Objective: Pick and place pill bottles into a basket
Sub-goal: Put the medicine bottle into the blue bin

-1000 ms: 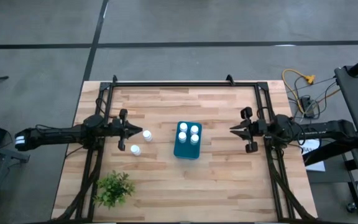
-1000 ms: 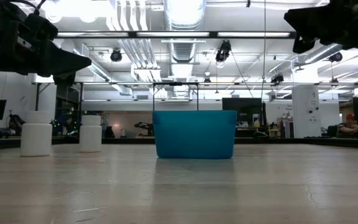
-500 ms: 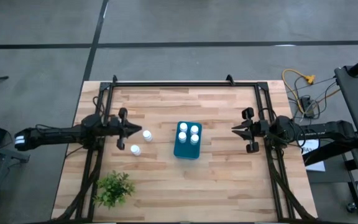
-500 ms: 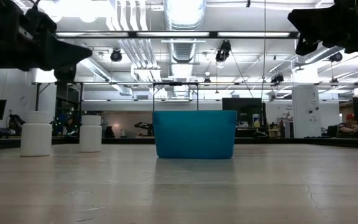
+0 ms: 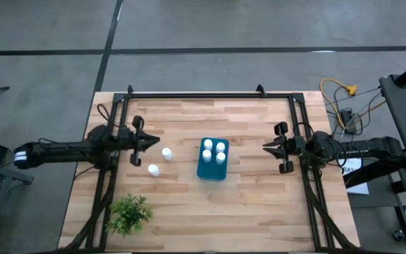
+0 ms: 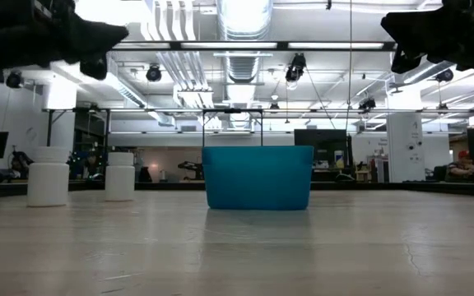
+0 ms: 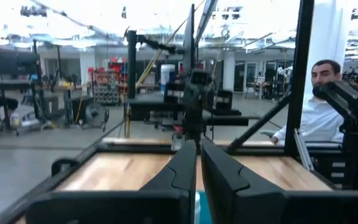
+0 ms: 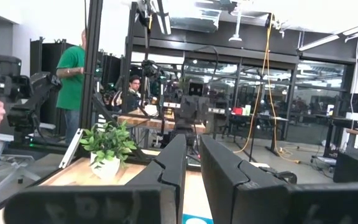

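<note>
The teal basket (image 5: pixel 212 168) (image 6: pixel 257 177) stands mid-table with several white pill bottles upright in it (image 5: pixel 214 149). Two more pill bottles (image 5: pixel 166 152) (image 5: pixel 153 169) stand upright on the wood to its left, and both show in the low view (image 6: pixel 48 176) (image 6: pixel 120 176). My left gripper (image 5: pixel 151 142) (image 6: pixel 109 34) hovers shut, high above the table just left of those two, pointing toward the basket and holding nothing. My right gripper (image 5: pixel 265 147) (image 6: pixel 389 25) hovers to the right of the basket, equally high, its fingers close together with nothing between them.
A small green plant (image 5: pixel 129 214) in a white pot stands near the table's front left corner. A black frame (image 5: pixel 210 94) runs along the table's far and side edges. People stand in the room beyond the table (image 7: pixel 319 106) (image 8: pixel 73 81).
My left gripper has risen and tipped its fingers upward, staying just left of the two loose bottles. It has stayed shut. The bottles and basket have not moved.
</note>
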